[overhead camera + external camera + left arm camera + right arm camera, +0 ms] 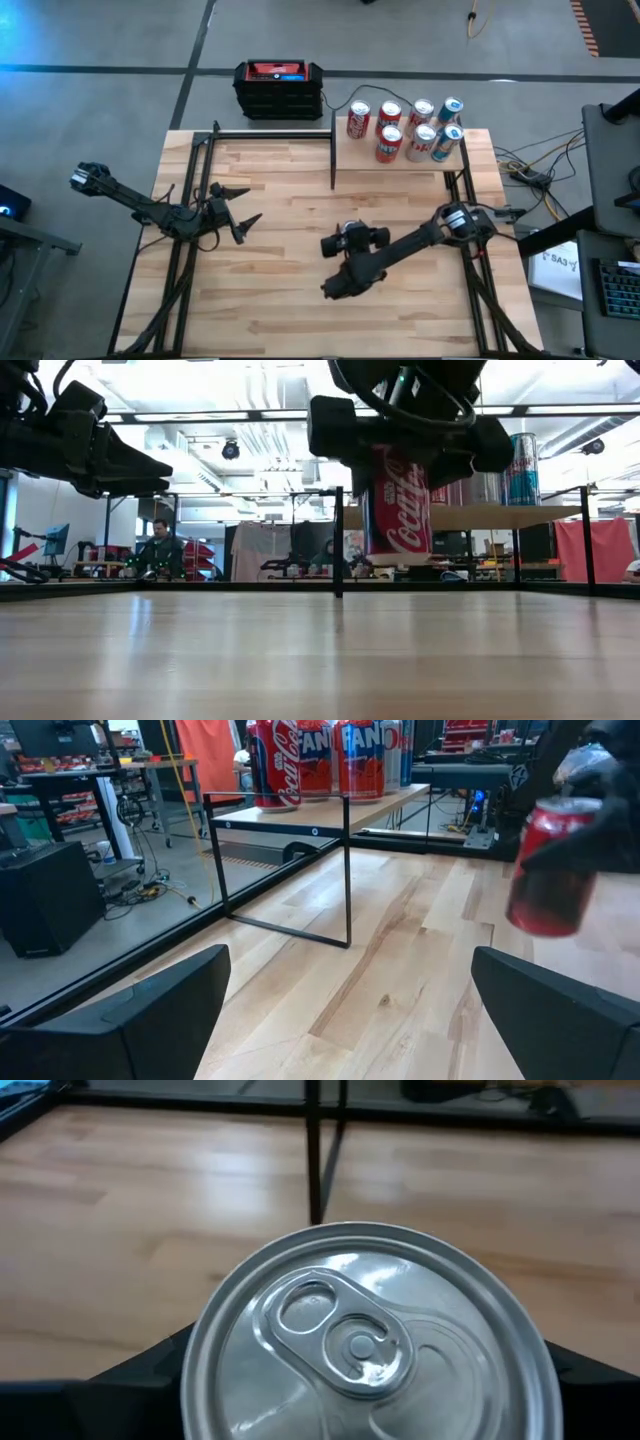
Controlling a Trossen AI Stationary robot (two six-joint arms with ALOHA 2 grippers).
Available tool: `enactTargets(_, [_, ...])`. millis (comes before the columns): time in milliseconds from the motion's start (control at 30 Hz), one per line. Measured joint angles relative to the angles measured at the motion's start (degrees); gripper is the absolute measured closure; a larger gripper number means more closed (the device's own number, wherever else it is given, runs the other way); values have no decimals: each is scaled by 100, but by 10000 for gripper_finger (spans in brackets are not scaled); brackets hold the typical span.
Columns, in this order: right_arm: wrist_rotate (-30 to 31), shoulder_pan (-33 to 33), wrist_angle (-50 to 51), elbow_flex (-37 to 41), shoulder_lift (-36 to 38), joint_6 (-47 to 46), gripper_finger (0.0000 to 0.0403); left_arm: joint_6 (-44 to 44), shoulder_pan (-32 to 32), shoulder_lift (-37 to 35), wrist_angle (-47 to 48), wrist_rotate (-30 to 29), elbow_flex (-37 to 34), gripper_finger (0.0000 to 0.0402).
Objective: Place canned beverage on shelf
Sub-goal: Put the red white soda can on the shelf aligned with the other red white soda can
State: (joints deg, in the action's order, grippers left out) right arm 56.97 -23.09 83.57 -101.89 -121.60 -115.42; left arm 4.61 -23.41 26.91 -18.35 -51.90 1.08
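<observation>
Right gripper point(400, 460) gripping Coca-Cola can point(397, 505) (upright), clear of table point(320, 660)

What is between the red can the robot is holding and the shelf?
Only bare table, seen from above: the right hand holds the can short of the shelf.

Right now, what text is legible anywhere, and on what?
"Coca-Cola": red can held in the right gripper, lifted off the tabletop.
"Coca-Cola", partly: a red can on the shelf.
"FAN", cut off: two shelf cans.
Blue-and-silver can: print too blurred.
White sheet beside the table: unreadable.
</observation>
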Motion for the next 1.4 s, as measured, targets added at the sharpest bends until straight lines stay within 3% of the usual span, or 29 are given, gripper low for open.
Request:
enactTargets(200, [11, 344, 627, -477, 5, -94, 118, 2, 1, 1, 0, 0, 0, 2])
enactTargets(633, [68, 1414, 643, -1256, 9, 1117, 118, 1, 0, 0, 0, 0, 0, 2])
enactTargets(967, [572, 1525, 645, -1200, 49, 1192, 118, 1, 1, 0, 0, 1, 0, 2])
enactTargets(1400, [750, 1776, 642, -1189, 440, 1134, 105, 1, 1, -1, 0, 0, 0, 2])
